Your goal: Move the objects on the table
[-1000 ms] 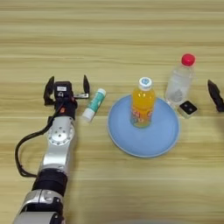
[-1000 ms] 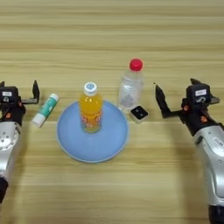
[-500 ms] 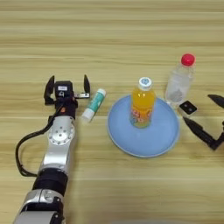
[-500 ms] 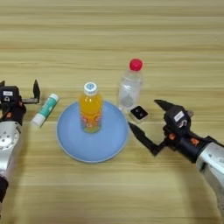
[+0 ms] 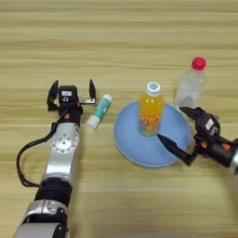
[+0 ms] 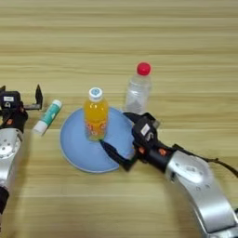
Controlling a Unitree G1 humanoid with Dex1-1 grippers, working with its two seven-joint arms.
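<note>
A small orange-juice bottle (image 5: 151, 111) with a white cap stands upright on a blue plate (image 5: 130, 141). Behind the plate's right side stands a taller clear bottle (image 5: 190, 87) with a red cap. My right gripper (image 5: 170, 123) is open and reaches in from the right over the plate's right half. Its fingers spread toward the juice bottle, one low near the bottle's base, and nothing is between them. My left gripper (image 5: 71, 89) hovers open above the table (image 5: 116, 42), left of the plate, and holds nothing.
A green tube with a white end (image 5: 99, 112) lies on the wood between my left gripper and the plate. My right forearm (image 6: 195, 179) stretches across the table's front right.
My right gripper has swung in from the table's right side to the plate's right half, its fingers now pointing at the juice bottle. The left arm, bottles and tube have not moved.
</note>
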